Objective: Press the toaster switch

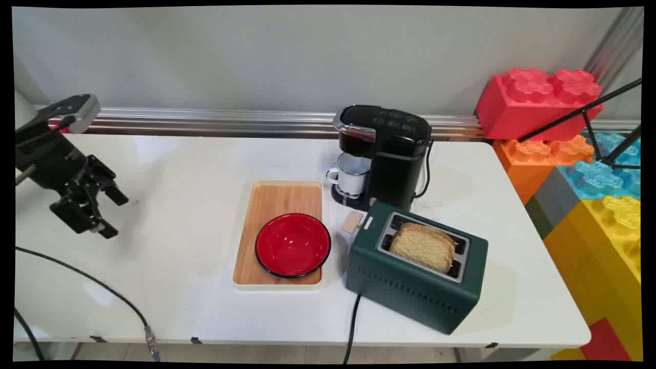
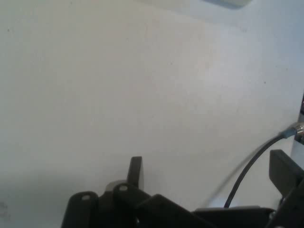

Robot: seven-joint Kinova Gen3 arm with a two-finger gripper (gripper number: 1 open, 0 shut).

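The gripper (image 1: 110, 212) hovers with jaws released and empty over the bare left part of the white surface (image 1: 179, 169). Well to its right, a glossy red bowl (image 1: 292, 245) with a black rim sits on a wooden tray (image 1: 279, 200), beside a green toaster (image 1: 417, 266) holding bread (image 1: 423, 247).

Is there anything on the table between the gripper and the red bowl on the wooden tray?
Nothing visible. The open gripper hangs at the table's left; only bare white table lies between it and the red bowl on the wooden tray.

Red bowl (image 1: 292, 245), green toaster (image 1: 416, 266)
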